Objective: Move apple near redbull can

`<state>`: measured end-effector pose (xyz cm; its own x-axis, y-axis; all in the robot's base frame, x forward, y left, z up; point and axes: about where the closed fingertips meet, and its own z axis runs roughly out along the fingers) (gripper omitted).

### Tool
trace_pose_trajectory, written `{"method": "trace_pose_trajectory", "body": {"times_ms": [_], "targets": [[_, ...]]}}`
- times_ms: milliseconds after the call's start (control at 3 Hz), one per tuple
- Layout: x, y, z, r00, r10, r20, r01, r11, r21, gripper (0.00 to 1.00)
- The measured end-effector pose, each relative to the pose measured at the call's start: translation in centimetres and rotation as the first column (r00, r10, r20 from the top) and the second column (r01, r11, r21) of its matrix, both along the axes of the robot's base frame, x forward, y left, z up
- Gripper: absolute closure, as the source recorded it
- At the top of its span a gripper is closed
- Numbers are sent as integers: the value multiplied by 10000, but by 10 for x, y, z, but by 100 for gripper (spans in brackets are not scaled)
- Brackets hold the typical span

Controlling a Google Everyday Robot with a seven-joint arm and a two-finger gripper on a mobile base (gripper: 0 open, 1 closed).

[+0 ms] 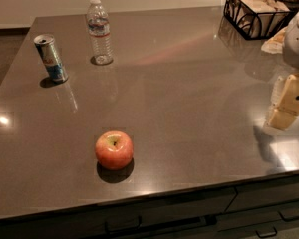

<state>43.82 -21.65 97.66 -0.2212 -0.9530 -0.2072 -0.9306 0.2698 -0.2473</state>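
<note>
The apple [113, 150], red-orange with a yellowish patch around its stem dimple, sits on the dark counter [179, 83] near its front edge. The redbull can [51, 58], blue and silver with a silver top, stands upright at the counter's far left, well apart from the apple. My gripper [287, 103] is at the right edge of the view, above the counter's right side and far from the apple, holding nothing that I can see.
A clear plastic water bottle [99, 31] with a white cap stands right of the can. A black wire basket [256, 13] with napkins sits at the back right corner. Drawers with handles [289, 214] run below the counter's front edge.
</note>
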Motion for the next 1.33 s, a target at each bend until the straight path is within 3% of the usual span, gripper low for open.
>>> {"method": "trace_pose_trajectory", "body": {"times_ms": [333,667,1000,1333], "targets": [[0,0,0,10000,0,2,0,10000,0,0],[3,21,1,9990,378,-234,-360,9966,746,0],[5,73,1,9909,1342,-133,-1297,9753,1790,0],[0,129,-5,9733,2288,157,-2255,9423,2475,0]]}}
